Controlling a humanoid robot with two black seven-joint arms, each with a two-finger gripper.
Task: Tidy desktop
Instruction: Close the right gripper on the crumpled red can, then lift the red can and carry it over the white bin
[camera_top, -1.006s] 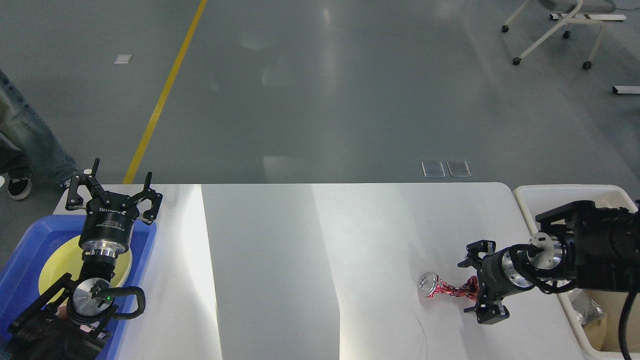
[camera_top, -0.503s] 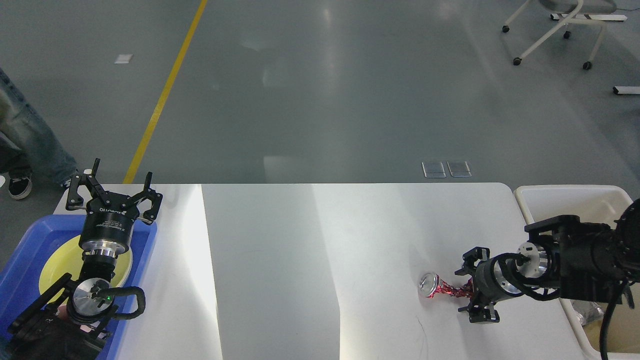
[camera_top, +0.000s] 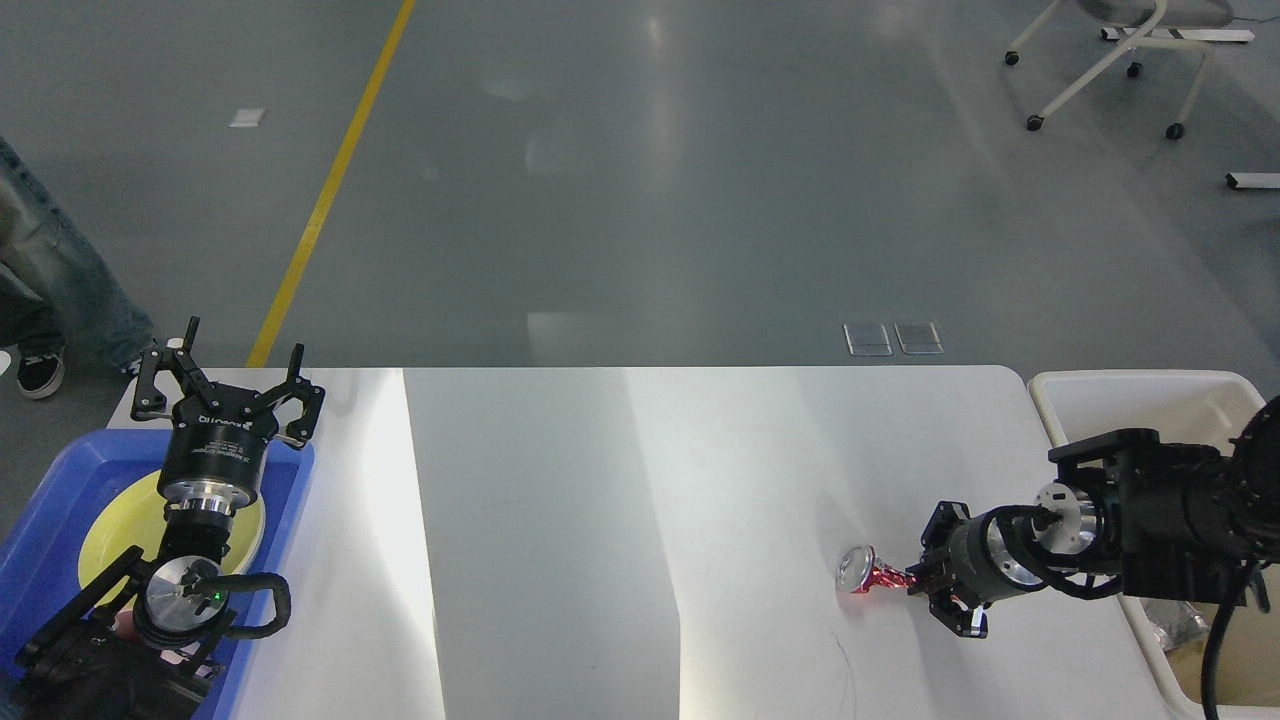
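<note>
The desktop (camera_top: 600, 520) is a wide white tabletop with rounded corners. A crushed red can (camera_top: 868, 573) with a silver top lies on its side at the right front. My right gripper (camera_top: 916, 581) reaches in from the right, pointing nearly straight down at the table, and its fingers are closed on the can's crumpled red end. My left gripper (camera_top: 228, 372) is held level at the far left over the blue tray (camera_top: 40, 540). Its fingers are spread open with nothing between them.
A yellow plate (camera_top: 110, 540) lies in the blue tray, partly hidden by my left arm. A cream plastic bin (camera_top: 1130, 400) stands off the desktop's right edge with scraps inside. A person's legs (camera_top: 50, 290) stand beyond the left corner.
My right gripper lowered and moved left onto the can, and its fingers closed on the crumpled end. The can's silver top tilted slightly. The left arm has not moved.
</note>
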